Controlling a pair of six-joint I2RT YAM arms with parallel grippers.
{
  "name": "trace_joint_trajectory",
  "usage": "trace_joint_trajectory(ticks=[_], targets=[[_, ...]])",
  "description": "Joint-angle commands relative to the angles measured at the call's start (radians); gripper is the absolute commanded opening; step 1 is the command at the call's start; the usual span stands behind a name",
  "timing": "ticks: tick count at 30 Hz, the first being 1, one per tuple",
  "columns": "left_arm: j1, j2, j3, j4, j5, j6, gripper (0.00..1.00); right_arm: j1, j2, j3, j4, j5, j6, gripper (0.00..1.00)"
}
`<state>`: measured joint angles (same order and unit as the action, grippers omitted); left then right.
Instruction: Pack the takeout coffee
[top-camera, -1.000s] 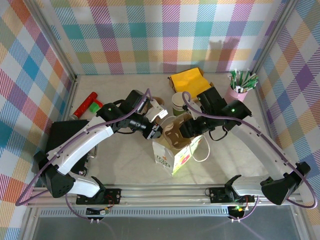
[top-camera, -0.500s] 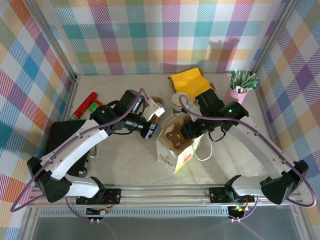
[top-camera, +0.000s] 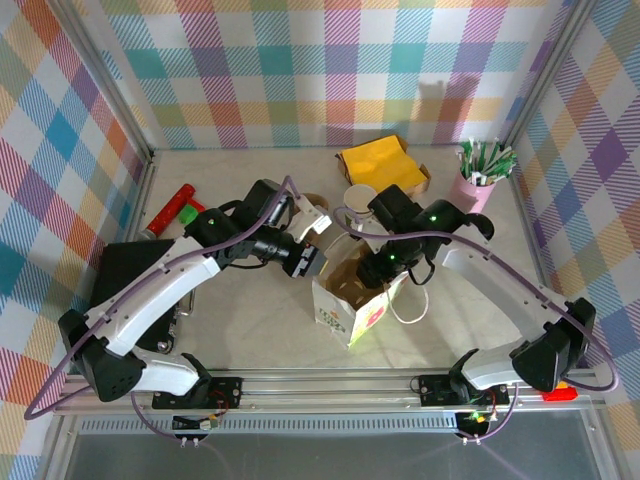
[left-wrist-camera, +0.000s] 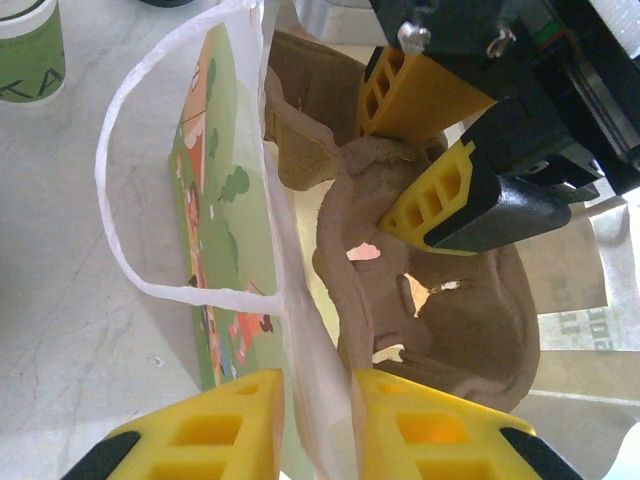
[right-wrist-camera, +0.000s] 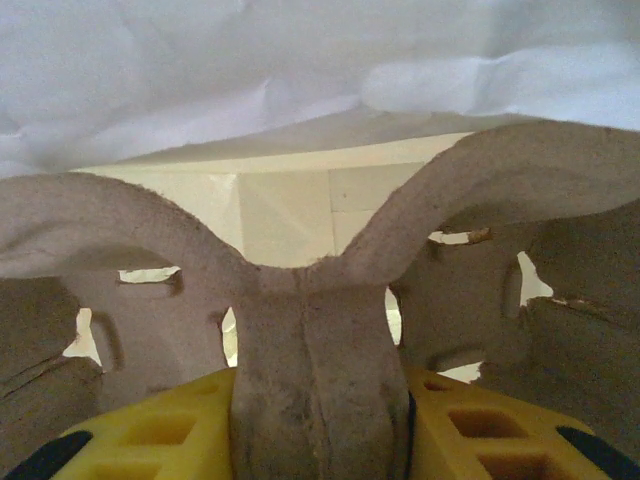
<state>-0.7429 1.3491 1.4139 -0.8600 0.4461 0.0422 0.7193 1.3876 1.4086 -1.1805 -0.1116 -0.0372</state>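
Observation:
A white paper bag (top-camera: 345, 318) with a printed side (left-wrist-camera: 215, 200) stands open at the table's middle. My left gripper (top-camera: 310, 263) (left-wrist-camera: 318, 385) is slightly open around the bag's left wall, one yellow finger on each side of it. A brown cardboard cup carrier (top-camera: 348, 270) (left-wrist-camera: 450, 310) (right-wrist-camera: 310, 320) sits inside the bag's mouth. My right gripper (top-camera: 372, 270) (left-wrist-camera: 400, 160) (right-wrist-camera: 318, 390) is shut on the carrier's centre handle. A lidless cream cup with a green band (top-camera: 358, 203) (left-wrist-camera: 28, 60) stands behind the bag; I cannot tell whether it is single or stacked. The black lid is hidden.
A yellow packet (top-camera: 378, 162) lies at the back. A pink cup of green-white sticks (top-camera: 477, 185) stands back right. A red and green object (top-camera: 175, 208) and a black slab (top-camera: 125, 275) lie at the left. A brown ring (top-camera: 312, 202) rests behind my left gripper.
My right arm has moved down and turned, carrying the carrier deeper into the bag's mouth. The left gripper has opened a little around the bag wall, shifting slightly.

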Motion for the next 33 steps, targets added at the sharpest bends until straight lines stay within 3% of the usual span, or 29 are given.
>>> trace_joint_trajectory(ticks=[1,5,11,16,22,33], targets=[[0.006,0.016,-0.003,0.010,0.014,0.012,0.24,0.022,0.025,0.049,-0.048,0.038,-0.027,0.41],[0.005,0.020,-0.010,0.021,0.024,0.012,0.21,0.037,0.055,0.063,-0.067,0.065,-0.036,0.41],[0.005,-0.015,-0.035,0.062,0.019,-0.012,0.07,0.054,0.082,0.077,-0.083,0.085,-0.047,0.42],[0.005,-0.052,-0.073,0.107,-0.047,-0.070,0.01,0.068,0.070,0.070,-0.077,0.099,-0.052,0.42],[0.002,-0.104,-0.112,0.148,-0.140,-0.147,0.00,0.093,0.045,0.011,-0.023,0.099,-0.051,0.42],[-0.005,-0.133,-0.115,0.134,-0.141,-0.163,0.00,0.104,0.074,-0.029,-0.037,0.144,-0.022,0.44]])
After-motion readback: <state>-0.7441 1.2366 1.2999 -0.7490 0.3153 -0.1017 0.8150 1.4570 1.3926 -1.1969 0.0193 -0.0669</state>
